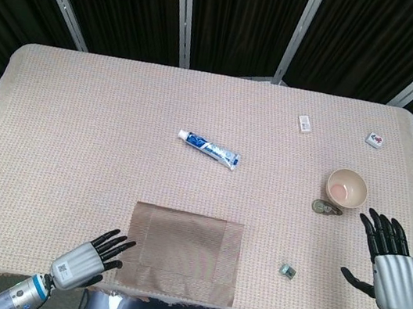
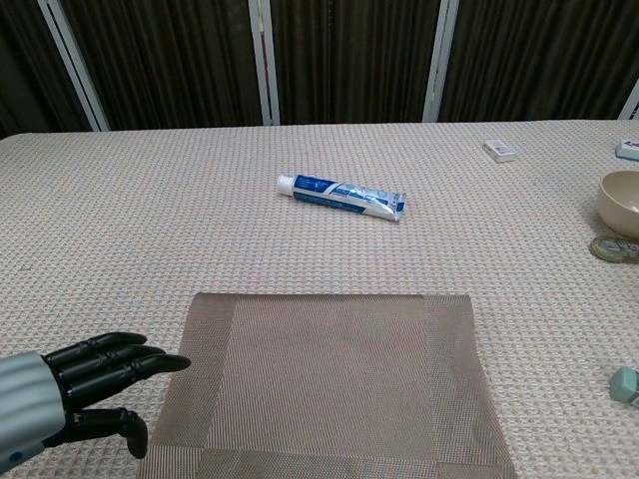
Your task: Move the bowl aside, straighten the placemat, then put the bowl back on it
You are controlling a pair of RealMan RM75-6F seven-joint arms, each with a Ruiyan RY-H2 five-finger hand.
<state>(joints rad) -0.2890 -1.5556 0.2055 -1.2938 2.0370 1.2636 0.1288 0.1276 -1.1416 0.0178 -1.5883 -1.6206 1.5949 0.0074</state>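
The beige waffle-weave cloth covering the table (image 1: 100,129) carries everything here. Next in size is the brown woven rectangular placemat (image 1: 182,252), lying at the near edge in front of me with nothing on it; its sides run roughly parallel to the table edge, so I judge the straightening is nearly or fully done.

My left hand (image 1: 89,262) hovers just beside the mat's left border, fingers extended and slightly spread, holding nothing. I judge it sits there to nudge or press that edge. My right hand (image 1: 391,261) is spread wide and empty near the right end of the table, a little nearer to me than the small cream ceramic bowl (image 1: 346,187), which stands well apart from the mat where it was set aside. That hand is placed to fetch it.

The blue-and-white toothpaste tube (image 1: 209,149) lies mid-table, out of the way.

The head view alone shows my right hand and the whole bowl; the chest view cuts the bowl at its right border but shows my left fingertips (image 2: 170,363) right at the mat's edge.
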